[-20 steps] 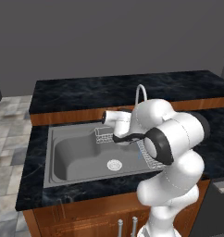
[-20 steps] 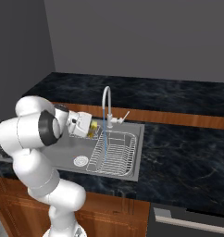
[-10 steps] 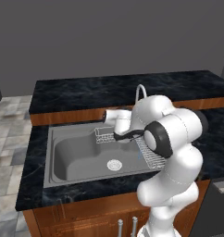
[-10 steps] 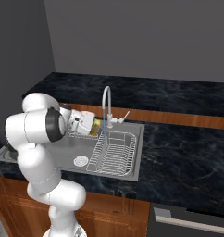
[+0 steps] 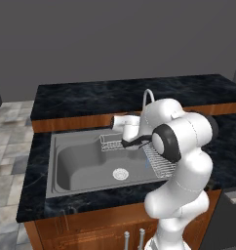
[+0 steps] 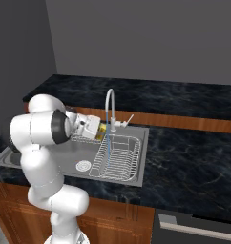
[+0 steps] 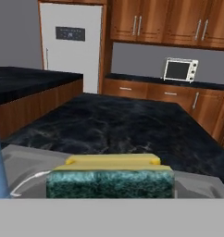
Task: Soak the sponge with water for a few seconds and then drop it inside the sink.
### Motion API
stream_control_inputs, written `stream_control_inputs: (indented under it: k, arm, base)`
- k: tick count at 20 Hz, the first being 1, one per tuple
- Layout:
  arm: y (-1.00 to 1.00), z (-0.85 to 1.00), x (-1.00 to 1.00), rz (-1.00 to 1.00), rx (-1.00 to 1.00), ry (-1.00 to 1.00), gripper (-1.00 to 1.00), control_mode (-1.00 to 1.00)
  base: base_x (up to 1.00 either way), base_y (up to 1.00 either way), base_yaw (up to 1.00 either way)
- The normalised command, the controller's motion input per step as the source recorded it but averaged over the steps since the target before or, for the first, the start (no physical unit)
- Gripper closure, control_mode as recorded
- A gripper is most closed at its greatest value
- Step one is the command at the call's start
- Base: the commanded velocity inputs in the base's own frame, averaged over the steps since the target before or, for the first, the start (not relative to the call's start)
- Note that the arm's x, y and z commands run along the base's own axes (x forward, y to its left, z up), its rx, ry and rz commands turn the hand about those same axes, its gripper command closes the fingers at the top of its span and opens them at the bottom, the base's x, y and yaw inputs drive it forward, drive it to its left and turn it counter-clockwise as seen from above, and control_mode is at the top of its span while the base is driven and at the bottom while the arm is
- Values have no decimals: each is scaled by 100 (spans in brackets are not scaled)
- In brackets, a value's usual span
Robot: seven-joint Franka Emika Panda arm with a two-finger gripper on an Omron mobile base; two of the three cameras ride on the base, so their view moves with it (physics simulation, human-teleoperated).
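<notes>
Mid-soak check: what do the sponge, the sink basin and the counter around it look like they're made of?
Sponge: likely soft foam, matte yellow body with a rough, mottled dark green scouring layer. Sink: looks like brushed stainless steel, even grey with a soft sheen and rounded corners. Counter: seemingly polished stone, marble or granite, black with pale veining; being a render, it could equally be laminate.

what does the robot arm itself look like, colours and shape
The arm is glossy white, built of rounded, bulbous segments with dark, near-black rings at the joints. A thin dark cable loops along its wrist. The gripper is a small white block; its fingers are too hidden to describe.
</notes>
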Motion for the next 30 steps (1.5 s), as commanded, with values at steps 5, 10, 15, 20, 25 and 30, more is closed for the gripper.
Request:
stream_control_inputs:
  k: [5,10,15,20,25,30]
  arm:
    - [-8,-20,13,-1,0,0,100,-100]
    - [-8,-10,13,-1,0,0,100,-100]
    - [-4,-15,26,-1,-1,0,100,-100]
    - [0,-13,26,0,-2,1,100,-100]
    - [0,-10,14,-1,0,1,100,-100]
    - [0,-23,24,0,0,0,100,-100]
  base:
    - [0,0,0]
    - [0,0,0]
    - [0,0,0]
    - [0,0,0]
    - [0,0,0]
    - [0,0,0]
